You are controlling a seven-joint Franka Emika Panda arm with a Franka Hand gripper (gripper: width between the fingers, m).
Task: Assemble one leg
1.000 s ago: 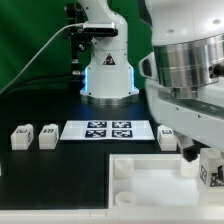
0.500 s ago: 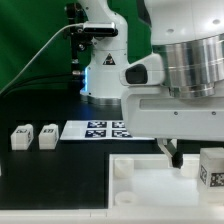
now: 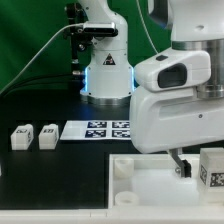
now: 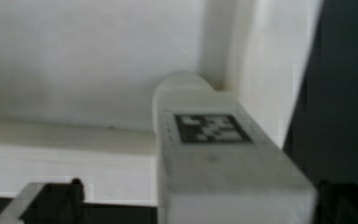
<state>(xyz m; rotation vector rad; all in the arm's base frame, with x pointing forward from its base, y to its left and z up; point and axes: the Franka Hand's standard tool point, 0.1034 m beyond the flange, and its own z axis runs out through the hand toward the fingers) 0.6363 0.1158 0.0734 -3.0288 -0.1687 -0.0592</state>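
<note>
In the wrist view a leg (image 4: 220, 150), a chunky white block with a black-and-white tag on its face, stands between my fingers. One dark fingertip (image 4: 55, 200) is well clear of it and the other (image 4: 350, 200) is close beside it. My gripper (image 4: 202, 208) is open around the leg. In the exterior view my gripper (image 3: 193, 168) is low at the right, with one finger (image 3: 179, 163) next to this tagged leg (image 3: 212, 168). Two more legs (image 3: 20, 137) (image 3: 47, 136) stand at the exterior view's left.
The large white tray-like part (image 3: 135, 178) with corner sockets lies at the front; its pale surface fills the wrist view (image 4: 69, 90). The marker board (image 3: 100, 130) lies mid-table, partly hidden by my hand. The robot base (image 3: 105, 70) stands behind it.
My hand has turned almost on the spot. It hides the right end of the marker board and the leg that stood beside it.
</note>
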